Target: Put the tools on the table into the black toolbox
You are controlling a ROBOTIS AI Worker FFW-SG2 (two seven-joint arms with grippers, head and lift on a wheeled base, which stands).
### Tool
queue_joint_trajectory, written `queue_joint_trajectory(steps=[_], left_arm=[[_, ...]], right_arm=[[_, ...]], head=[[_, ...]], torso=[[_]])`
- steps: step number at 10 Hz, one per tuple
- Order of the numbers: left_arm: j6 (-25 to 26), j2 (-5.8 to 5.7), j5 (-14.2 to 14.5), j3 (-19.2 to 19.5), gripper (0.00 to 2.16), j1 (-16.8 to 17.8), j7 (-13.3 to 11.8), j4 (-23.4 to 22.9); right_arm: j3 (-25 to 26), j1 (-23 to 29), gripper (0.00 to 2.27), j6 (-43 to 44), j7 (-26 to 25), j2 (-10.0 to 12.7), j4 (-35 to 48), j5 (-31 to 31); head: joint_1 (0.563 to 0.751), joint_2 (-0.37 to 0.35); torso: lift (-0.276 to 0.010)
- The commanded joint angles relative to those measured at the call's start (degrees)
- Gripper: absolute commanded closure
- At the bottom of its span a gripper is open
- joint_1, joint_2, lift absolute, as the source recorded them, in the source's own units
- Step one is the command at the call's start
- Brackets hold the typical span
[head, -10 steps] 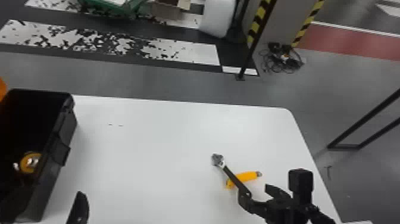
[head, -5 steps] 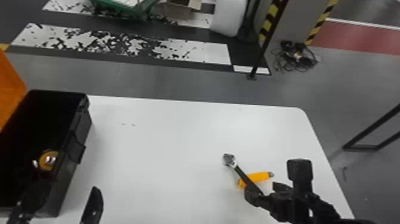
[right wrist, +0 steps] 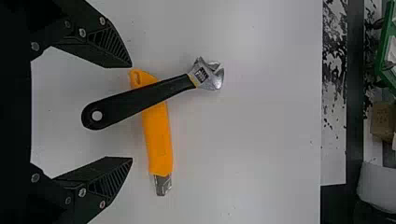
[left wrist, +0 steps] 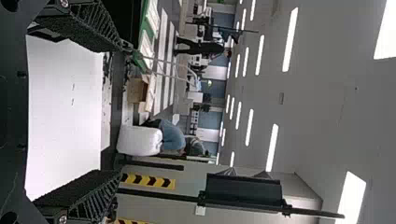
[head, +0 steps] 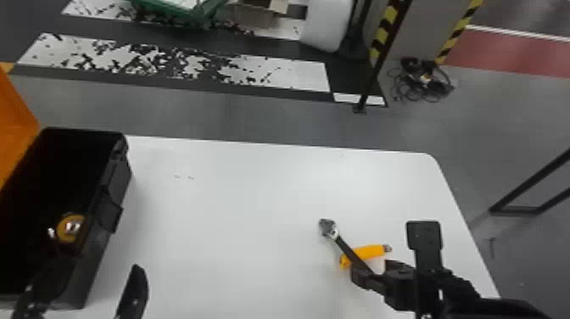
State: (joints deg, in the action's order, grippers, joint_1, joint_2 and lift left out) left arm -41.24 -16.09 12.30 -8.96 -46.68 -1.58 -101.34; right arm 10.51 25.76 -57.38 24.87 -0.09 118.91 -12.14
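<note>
My left gripper (head: 96, 271) stands open beside the near right part of the black toolbox (head: 108, 237), one finger over its wall; in the left wrist view this gripper (left wrist: 117, 111) holds nothing. My right gripper (head: 375, 272) is over the right part of the table. An adjustable wrench (head: 328, 229) with a black handle lies there across a yellow utility knife (head: 371, 251). In the right wrist view the gripper (right wrist: 131, 113) is open, the wrench (right wrist: 140, 99) and knife (right wrist: 159, 140) before and partly between its fingers. A round yellow-and-silver tool (head: 70, 228) sits inside the toolbox.
The toolbox's orange lid (head: 12, 127) stands raised at the far left. The white table (head: 237, 203) ends at a rounded far right corner. Beyond it on the floor are a bundle of cables (head: 424, 80), a black post and a green container (head: 182, 10).
The head view has swung left, so more of the toolbox, its lid and the left gripper show. Both grippers remain open, and the tools lie as before on the table.
</note>
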Motion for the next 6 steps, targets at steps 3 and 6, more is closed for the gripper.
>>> queue_joint_trajectory(steps=[3, 6], left_arm=[[-0.1, 0.0, 0.0, -0.1, 0.06, 0.0, 0.0, 0.0], [-0.1, 0.0, 0.0, -0.1, 0.06, 0.0, 0.0, 0.0]], right_arm=[[0.0, -0.4, 0.59, -0.9, -0.1, 0.1, -0.1, -0.1], [0.1, -0.5, 0.59, -0.9, -0.6, 0.1, -0.3, -0.1]], head=[[0.695, -0.164], [0.695, -0.169]], torso=[[-0.039], [-0.039]])
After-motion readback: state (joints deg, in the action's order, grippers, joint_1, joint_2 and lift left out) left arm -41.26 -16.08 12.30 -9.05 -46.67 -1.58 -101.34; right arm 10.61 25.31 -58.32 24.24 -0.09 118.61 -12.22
